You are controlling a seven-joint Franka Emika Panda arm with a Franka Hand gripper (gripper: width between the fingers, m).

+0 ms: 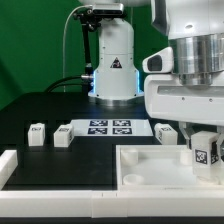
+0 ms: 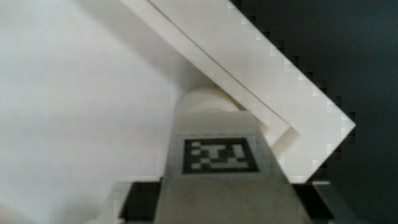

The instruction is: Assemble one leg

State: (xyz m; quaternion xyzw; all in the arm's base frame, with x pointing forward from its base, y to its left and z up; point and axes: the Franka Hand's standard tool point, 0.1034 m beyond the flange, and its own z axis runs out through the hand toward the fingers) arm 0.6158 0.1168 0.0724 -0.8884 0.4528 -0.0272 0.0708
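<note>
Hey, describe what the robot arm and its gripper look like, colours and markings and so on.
The arm has smooth, rounded white housings with a grey band near the wrist. Its base column is white with a black triangular sticker, a white top and a blue glow beside it. A thin dark cable loops alongside. The gripper has dark, squared fingers.

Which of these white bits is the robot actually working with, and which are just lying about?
In the job:
the leg, gripped in the end effector; probably the big white tray-like part close by it.

Lying about:
three spare legs; the marker board.
</note>
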